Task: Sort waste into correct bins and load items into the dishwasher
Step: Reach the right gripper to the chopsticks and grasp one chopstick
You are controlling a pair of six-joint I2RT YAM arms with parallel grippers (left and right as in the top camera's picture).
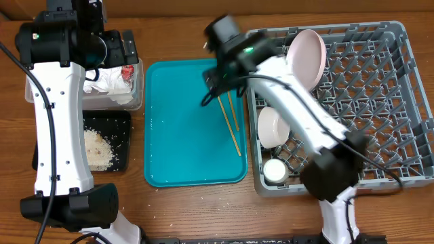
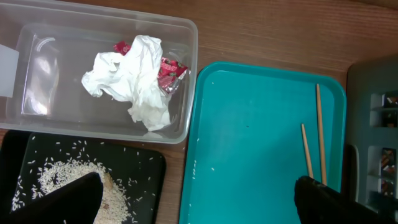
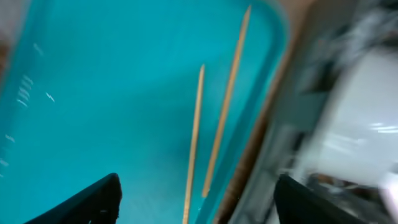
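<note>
Two wooden chopsticks [image 1: 229, 122] lie on the right side of the teal tray [image 1: 183, 135]. My right gripper [image 1: 211, 91] hovers open and empty above their far ends; in the right wrist view the chopsticks [image 3: 224, 106] lie between its fingers [image 3: 199, 199]. My left gripper [image 2: 199, 205] is open and empty, high over the bins. The clear tub [image 2: 186, 74] holds crumpled napkins [image 2: 137, 81] and red-and-white wrappers [image 2: 171, 68]. The black tray [image 2: 143, 168] holds rice crumbs [image 2: 62, 174]. The grey dish rack [image 1: 380, 102] holds a pink plate [image 1: 305, 54], a white bowl [image 1: 274, 127] and a small white cup [image 1: 274, 171].
A few rice grains lie scattered on the teal tray's left side [image 2: 214, 168]. The rack's wall [image 2: 373, 81] stands right beside the tray's right edge. The white plate and grey-green bowl do not show. The right arm crosses over the rack's left half.
</note>
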